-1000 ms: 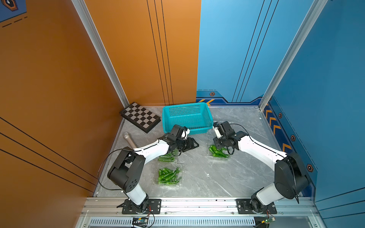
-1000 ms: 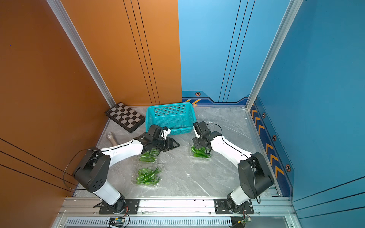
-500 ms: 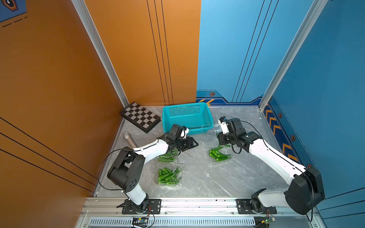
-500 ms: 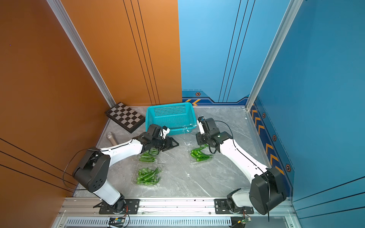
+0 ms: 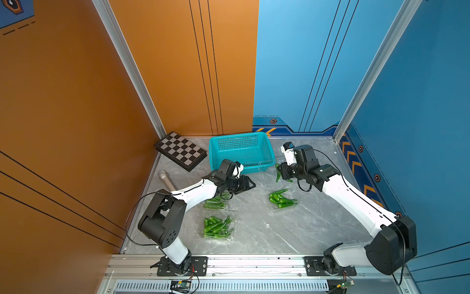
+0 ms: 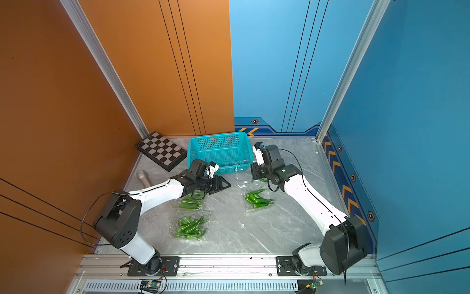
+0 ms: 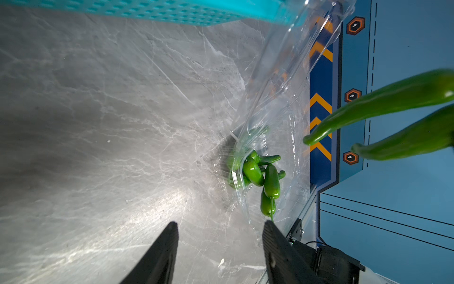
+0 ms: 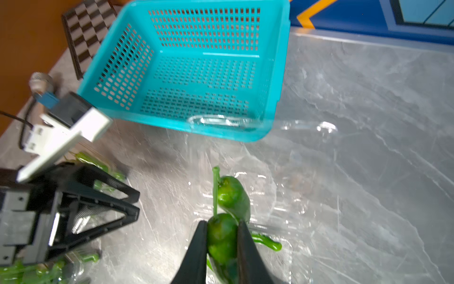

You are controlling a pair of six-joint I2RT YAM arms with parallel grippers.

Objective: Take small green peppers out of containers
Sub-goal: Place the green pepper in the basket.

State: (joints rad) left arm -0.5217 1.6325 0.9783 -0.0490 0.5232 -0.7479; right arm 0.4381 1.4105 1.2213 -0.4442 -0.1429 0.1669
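Squares of dark and light are seen on a flat checkered board (image 5: 181, 150) at the far left corner of the grey stone-look table (image 5: 267, 236). A short grey metal stick (image 5: 166, 180) is laid just in front of it. Next, two see-through plastic containers (image 5: 230, 238) are set close together, one behind the other, and the back one is partly hidden under the left arm. Both are filled with small green peppers (image 5: 215, 225), shiny and curved. The left gripper (image 5: 250, 184) is held low over the table, just past these boxes. Its black fingers (image 7: 159, 255) are kept about half apart, and nothing is held between them. Behind it, a teal plastic basket with many little holes (image 5: 241, 152) is placed by the back wall. Further right, a third clear container (image 5: 284, 209) is laid open, its lid tipped up near the basket's corner, with a pile of peppers left inside. Above that box, the right gripper (image 5: 279, 173) is squeezed shut on one shiny green pepper (image 8: 221, 236), which is lifted off the table. A second pepper (image 8: 233, 196) is seen right beside it, also up in the air.
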